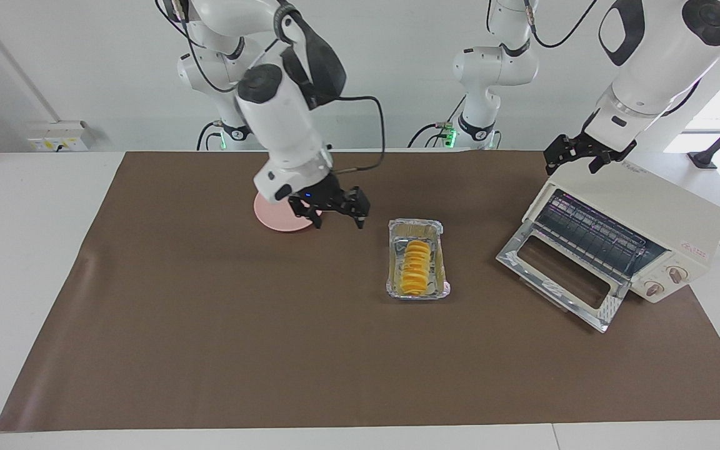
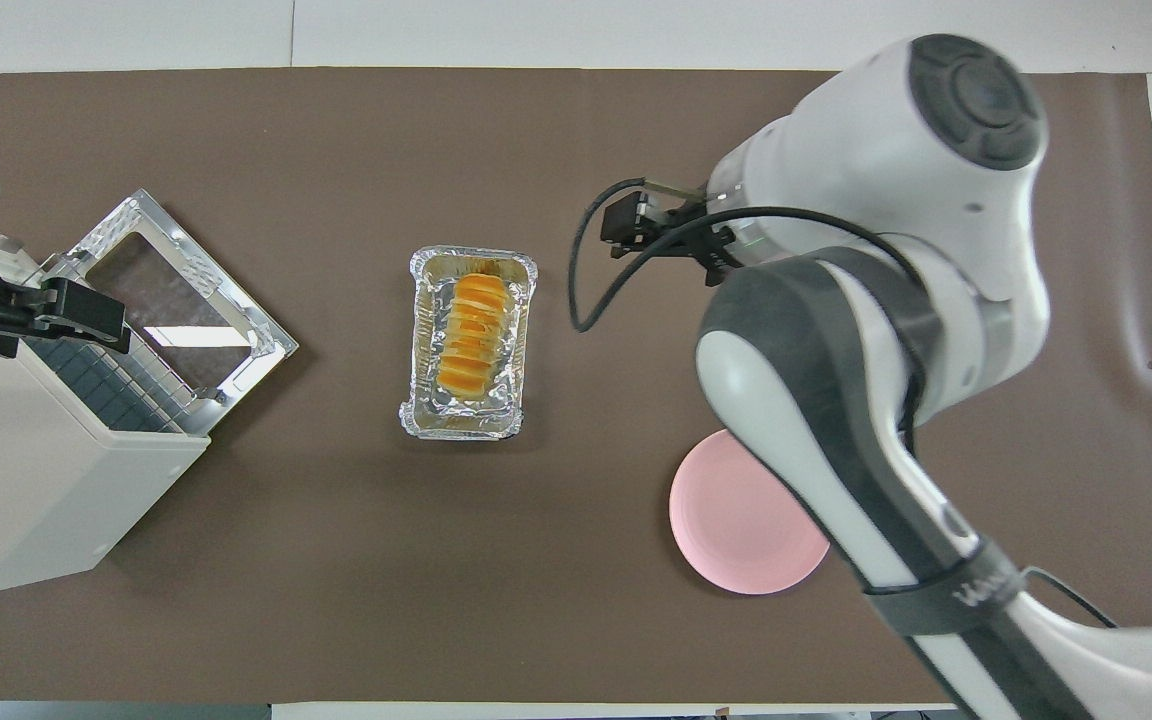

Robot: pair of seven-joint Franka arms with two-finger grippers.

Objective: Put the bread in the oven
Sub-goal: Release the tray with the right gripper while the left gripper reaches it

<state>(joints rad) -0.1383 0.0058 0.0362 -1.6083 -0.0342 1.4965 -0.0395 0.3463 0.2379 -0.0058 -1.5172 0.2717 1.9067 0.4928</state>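
Here the right gripper point(image 1: 339, 214) hangs open and empty between the pink plate point(image 1: 275, 217) and the foil tray point(image 1: 415, 257) holding the bread point(image 1: 416, 267), so a shallow pinch might catch foil, dragging the tray toward the open oven point(image 1: 622, 234).

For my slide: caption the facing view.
Bread waits in foil tray; oven door open, right claw hovers nearby.

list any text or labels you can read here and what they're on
None can be read for certain.
Oven: a red label on its top, too small to read.
Right arm: light lettering on its link, too blurred to read.
Bases of the arms: a small mark each, unreadable.
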